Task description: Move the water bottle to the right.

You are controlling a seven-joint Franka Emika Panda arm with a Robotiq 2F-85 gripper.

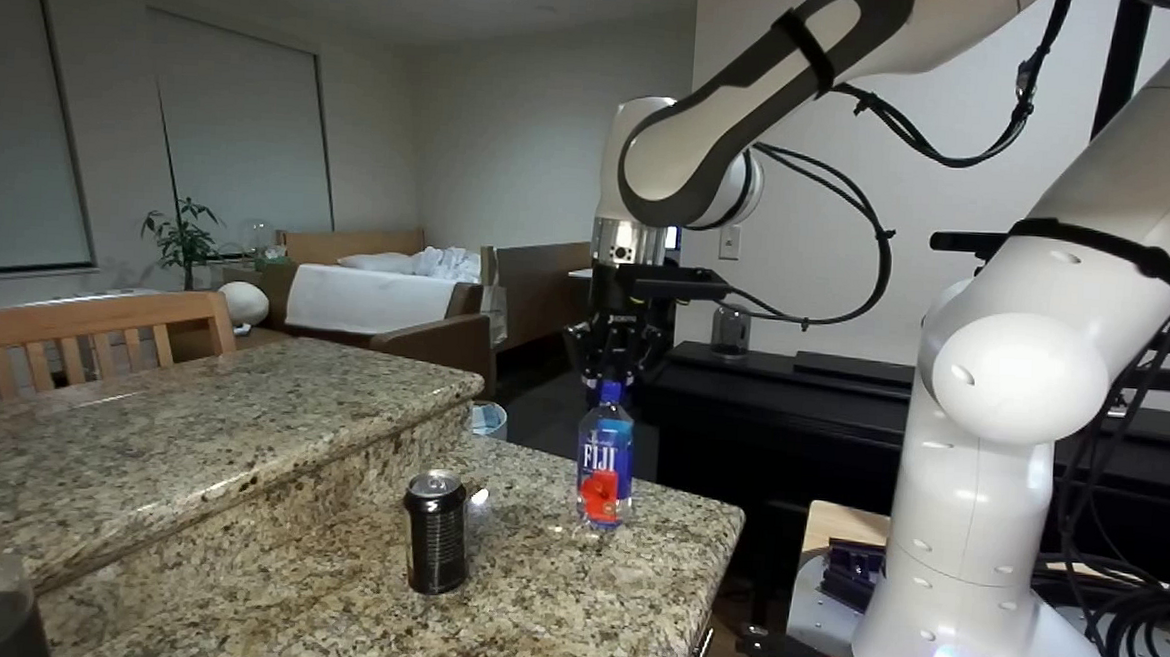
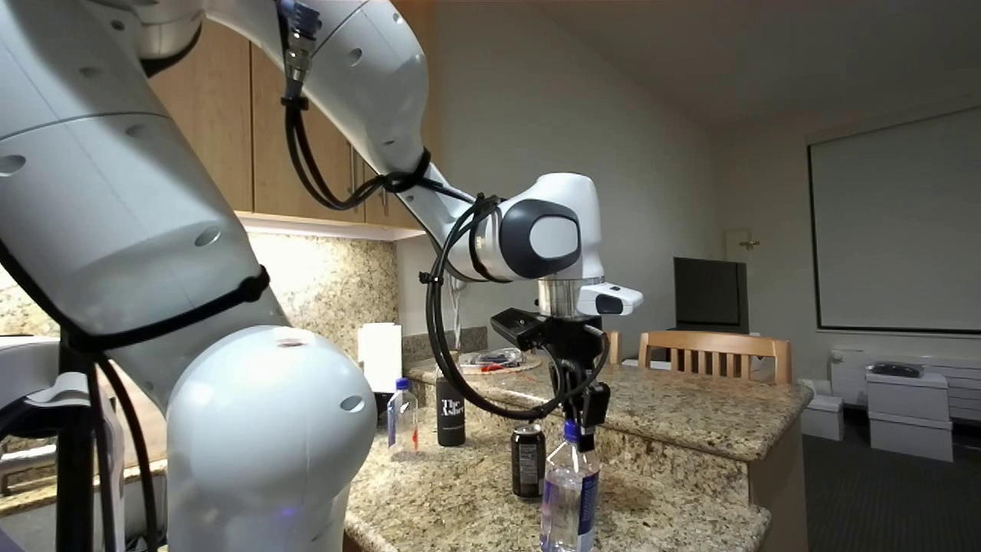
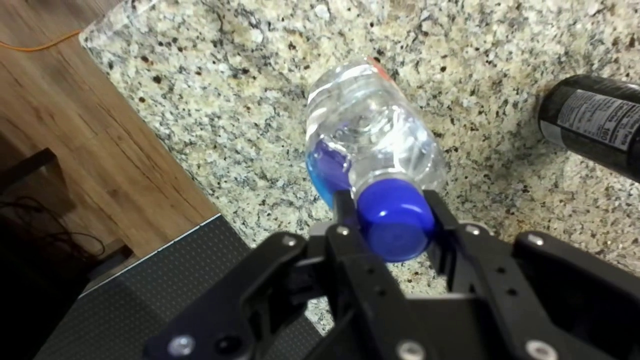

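In an exterior view, a clear water bottle (image 1: 604, 460), upright at a granite counter (image 1: 540, 607), blue cap (image 1: 610, 394) toward twelve o'clock (gripper (image 1: 610, 381) pinching it), red flower on blue label; dark can (image 1: 436, 533) at eight o'clock.

**Dark can (image 1: 436, 536) stands upright on speckled counter (image 1: 530, 606)**

In an exterior view, a slatted wooden chair (image 1: 95, 316) stands by the raised ledge (image 1: 241, 391) and a leafy plant (image 1: 183, 242) rises before a drawn blind (image 1: 245, 120). In an exterior view, a black container (image 2: 451, 418) with white lettering stands behind the can, wooden cabinets (image 2: 211, 115) hang overhead and white boxes (image 2: 910, 399) sit stacked. In the wrist view, an orange cord (image 3: 30, 49) runs over wood-plank floor (image 3: 115, 130).
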